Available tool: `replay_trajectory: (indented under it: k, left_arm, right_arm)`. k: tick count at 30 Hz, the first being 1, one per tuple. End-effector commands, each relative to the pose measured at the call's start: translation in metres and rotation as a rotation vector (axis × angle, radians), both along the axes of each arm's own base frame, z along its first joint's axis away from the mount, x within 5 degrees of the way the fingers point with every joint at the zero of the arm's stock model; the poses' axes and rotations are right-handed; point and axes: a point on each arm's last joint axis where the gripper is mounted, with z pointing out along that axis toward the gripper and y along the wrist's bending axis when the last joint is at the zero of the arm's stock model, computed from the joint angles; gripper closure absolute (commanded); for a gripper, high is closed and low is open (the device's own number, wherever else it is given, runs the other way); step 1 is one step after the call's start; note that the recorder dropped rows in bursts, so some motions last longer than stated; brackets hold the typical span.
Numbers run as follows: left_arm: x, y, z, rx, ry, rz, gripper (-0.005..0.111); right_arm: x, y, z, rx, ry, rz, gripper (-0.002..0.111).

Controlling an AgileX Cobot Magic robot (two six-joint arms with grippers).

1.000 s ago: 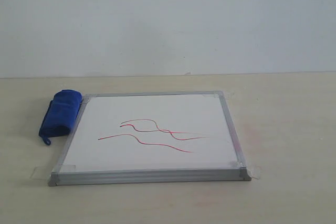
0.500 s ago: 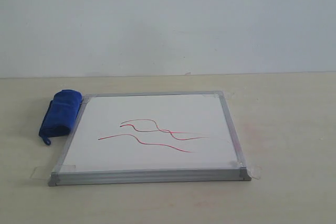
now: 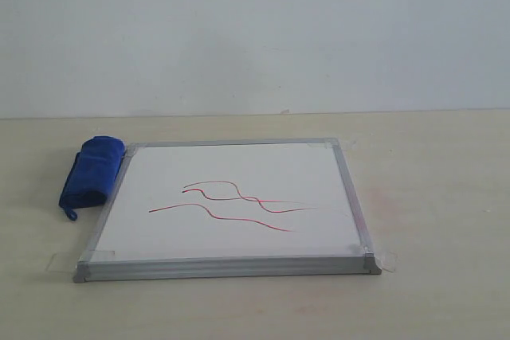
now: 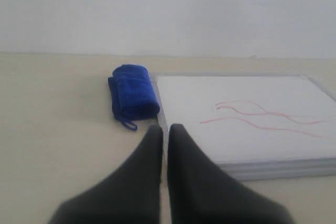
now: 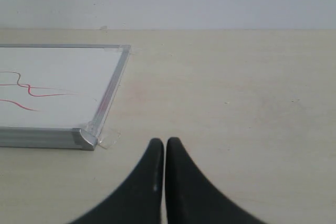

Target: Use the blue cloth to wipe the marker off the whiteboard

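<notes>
The whiteboard (image 3: 231,197) lies flat on the table, silver-framed, with clear tape at its corners. Thin wavy red marker lines (image 3: 231,206) cross its middle. The blue cloth (image 3: 92,173) sits rolled against the board's left edge, its small loop toward the front. Neither arm shows in the exterior view. In the left wrist view, my left gripper (image 4: 165,128) is shut and empty, short of the blue cloth (image 4: 133,97) and the whiteboard (image 4: 247,119) with its marker lines (image 4: 262,119). My right gripper (image 5: 165,142) is shut and empty, off the whiteboard's (image 5: 58,87) near right corner.
A pale wooden table (image 3: 430,197) carries everything, with a white wall (image 3: 255,29) behind it. A tab of clear tape (image 5: 107,139) sticks out from the board's front right corner.
</notes>
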Motion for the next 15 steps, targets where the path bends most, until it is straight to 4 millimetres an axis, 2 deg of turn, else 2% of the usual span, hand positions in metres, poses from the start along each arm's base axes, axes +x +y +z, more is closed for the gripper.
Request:
replay_trajectory:
  k: [1,9,13,15]
  left_arm:
    - [0.001,0.001,0.011,-0.009,-0.132,0.011,0.103]
    - [-0.003,0.004,0.041,-0.005,-0.463,0.039,0.103]
    - [-0.004,0.004,0.043,-0.005,-0.484,0.040,0.103]
    - [-0.007,0.004,0.054,-0.005,-0.515,0.040,0.103]
  right_arm:
    - [0.000,0.000,0.001,-0.004,-0.010,0.003,0.107]
    - [0.000,0.000,0.001,-0.004,-0.010,0.003,0.107]
    - [0.000,0.000,0.001,-0.004,-0.010,0.003,0.107]
    - [0.000,0.000,0.001,-0.004,-0.010,0.003,0.107]
